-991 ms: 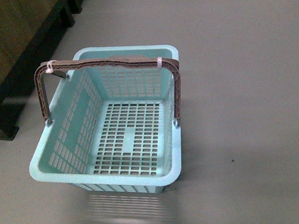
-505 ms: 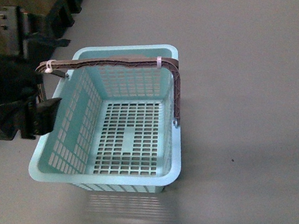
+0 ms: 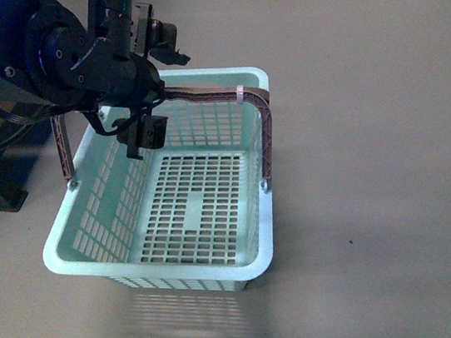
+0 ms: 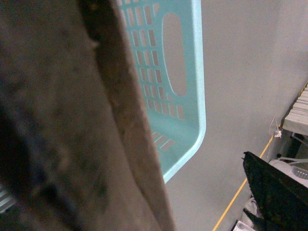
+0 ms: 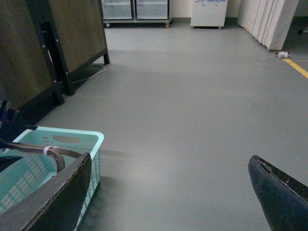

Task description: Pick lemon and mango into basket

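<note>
**1. Change.** My left gripper [image 3: 158,94] has swung in from the left edge of the front view. It now hangs at the upper left of the frame, over the back left corner of the basket [image 3: 109,206]. A second ago it was only partly in that view. Its jaws stand apart, one pictured above and one below the brown handle [image 3: 266,130], and they hold nothing. The left wrist view is filled by a blurred brown band close to the lens, probably that handle, with the basket's end wall beyond it.

**2. Meaning for the task.** The basket is empty and its slotted bottom shows bare. Neither the lemon nor the mango appears in any view. I judge that no fruit is placed yet and both picks remain. The arm over the basket carries no load, and I cannot tell its purpose from here.

**3. Right gripper [image 5: 169,161].** The jaws are apart with nothing between them. It faces open grey floor [image 5: 192,96], with a corner of the basket at the lower left of its view.

**4. Materials.**
- **Basket:** pale blue-green moulded plastic, rectangular, with a rounded rim. The walls and bottom are slotted, and the end wall has an oval grip hole.
- **Handle:** a thin brown hoop, standing raised, with a white tie [image 3: 240,93] near its right bend.
- **Floor:** smooth and matte.
</note>
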Robot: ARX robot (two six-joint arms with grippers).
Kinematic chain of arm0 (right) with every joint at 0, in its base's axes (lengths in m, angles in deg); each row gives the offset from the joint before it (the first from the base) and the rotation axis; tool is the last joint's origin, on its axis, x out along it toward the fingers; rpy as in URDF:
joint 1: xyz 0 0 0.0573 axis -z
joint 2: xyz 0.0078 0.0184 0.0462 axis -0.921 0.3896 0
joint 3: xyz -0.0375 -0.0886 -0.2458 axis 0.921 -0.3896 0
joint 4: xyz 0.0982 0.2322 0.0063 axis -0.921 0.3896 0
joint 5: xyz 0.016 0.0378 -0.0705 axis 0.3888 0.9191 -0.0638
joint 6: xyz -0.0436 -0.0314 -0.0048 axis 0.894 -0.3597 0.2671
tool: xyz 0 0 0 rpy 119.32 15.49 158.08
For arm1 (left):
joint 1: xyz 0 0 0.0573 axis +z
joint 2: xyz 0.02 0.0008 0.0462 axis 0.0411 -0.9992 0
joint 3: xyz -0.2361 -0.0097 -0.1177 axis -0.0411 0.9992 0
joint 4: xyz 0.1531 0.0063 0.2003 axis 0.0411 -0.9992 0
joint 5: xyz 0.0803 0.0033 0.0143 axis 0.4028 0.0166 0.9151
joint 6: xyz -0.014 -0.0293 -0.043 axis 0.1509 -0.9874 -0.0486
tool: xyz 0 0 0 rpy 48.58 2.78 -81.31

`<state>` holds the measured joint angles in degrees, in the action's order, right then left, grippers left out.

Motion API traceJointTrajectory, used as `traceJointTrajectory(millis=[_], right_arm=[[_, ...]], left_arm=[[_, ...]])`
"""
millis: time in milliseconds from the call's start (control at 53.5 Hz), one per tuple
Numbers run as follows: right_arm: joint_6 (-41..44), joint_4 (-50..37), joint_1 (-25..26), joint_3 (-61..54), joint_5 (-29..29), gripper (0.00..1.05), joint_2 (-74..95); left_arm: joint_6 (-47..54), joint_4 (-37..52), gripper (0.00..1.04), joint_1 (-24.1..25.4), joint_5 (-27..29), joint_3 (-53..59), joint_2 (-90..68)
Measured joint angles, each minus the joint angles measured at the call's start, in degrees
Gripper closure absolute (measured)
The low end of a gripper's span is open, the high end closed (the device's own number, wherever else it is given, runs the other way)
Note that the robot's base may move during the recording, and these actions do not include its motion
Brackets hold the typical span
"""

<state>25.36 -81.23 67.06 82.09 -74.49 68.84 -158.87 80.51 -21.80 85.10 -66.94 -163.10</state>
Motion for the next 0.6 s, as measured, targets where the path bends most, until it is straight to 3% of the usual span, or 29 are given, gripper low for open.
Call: traceJointTrajectory(millis=[281,393,542,598], right_arm=[[0.0,0.0,0.0,0.0,0.0,0.09,0.0],[0.0,0.0,0.0,0.0,0.0,0.09,0.0],[0.0,0.0,0.0,0.0,0.0,0.09,0.0],[0.0,0.0,0.0,0.0,0.0,0.09,0.0]], left_arm=[[-1.6,-4.0,0.64,-1.2,1.0,-4.6,-1.5],[-2.9,-4.8,0.86,-2.0,1.3,-4.8,-1.5],[-6.7,-3.6,0.99,-2.6,0.3,-0.1,2.0],[-5.0,-3.6,0.99,-2.8,0.6,1.9,3.7]])
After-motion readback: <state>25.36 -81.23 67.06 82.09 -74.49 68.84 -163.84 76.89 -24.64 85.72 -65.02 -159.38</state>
